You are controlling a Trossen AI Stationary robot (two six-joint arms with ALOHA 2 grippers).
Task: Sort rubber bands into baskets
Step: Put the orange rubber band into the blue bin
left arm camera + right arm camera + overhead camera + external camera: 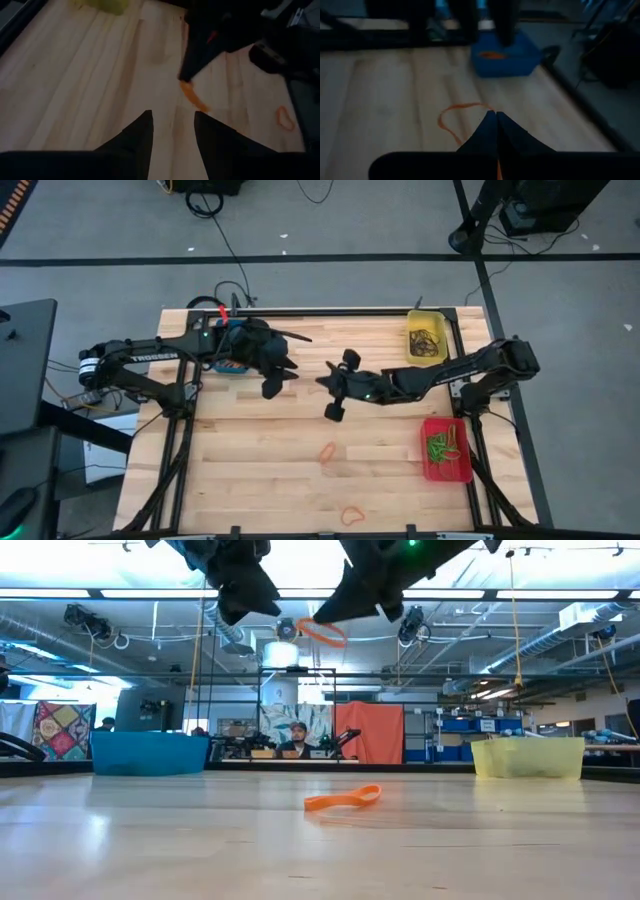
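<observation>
Nearest the table's front edge, one orange rubber band [352, 515] lies loose on the wood, and a second orange band [328, 451] lies a little farther in, so at least these two are left to sort. To the right side, the red basket [447, 471] already holds green bands, and farther back the yellow basket [428, 352] holds dark ones. The blue basket [506, 59] at the far left, mostly hidden under the left arm from above, shows some orange inside in the right wrist view. The sorting looks well advanced, judged by how few bands remain loose.

Over the middle of the table, the right gripper [495, 122] hangs raised, its arm reaching in from the right side toward the left. Its fingers are pressed fully together, and an orange band [322, 633] dangles from their tips, clear of the table. The pinch itself is dim in the wrist view, so how securely the loop is caught is hard to say.

Farther back and left, the left gripper [173, 131] hovers just beside the blue basket, its fingers parted and empty, pointing toward the right gripper and its hanging band.
</observation>
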